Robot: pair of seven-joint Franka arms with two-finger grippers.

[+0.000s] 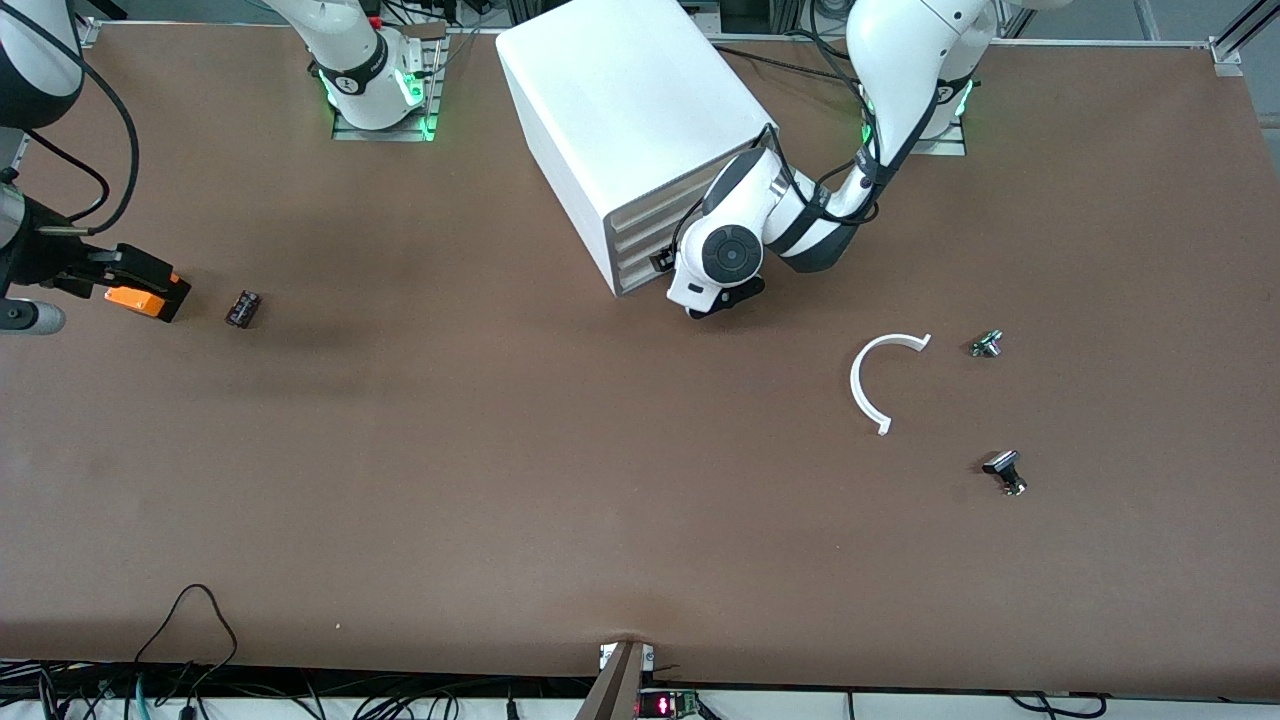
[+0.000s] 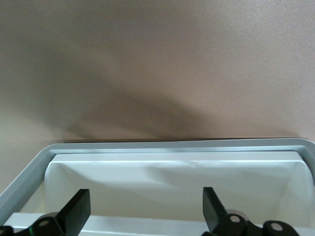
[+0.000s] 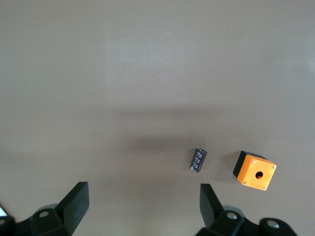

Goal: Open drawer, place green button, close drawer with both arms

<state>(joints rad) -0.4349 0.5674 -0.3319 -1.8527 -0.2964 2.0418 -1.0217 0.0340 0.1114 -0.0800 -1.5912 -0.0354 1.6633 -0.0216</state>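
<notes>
Left wrist view: spread left pincer [image 2: 145, 209] over smooth white drawer [image 2: 172, 174].

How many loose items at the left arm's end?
3: a white curved strip, the green-capped button beside it, a black-and-silver part nearer the camera. The left arm may hide more.
</notes>
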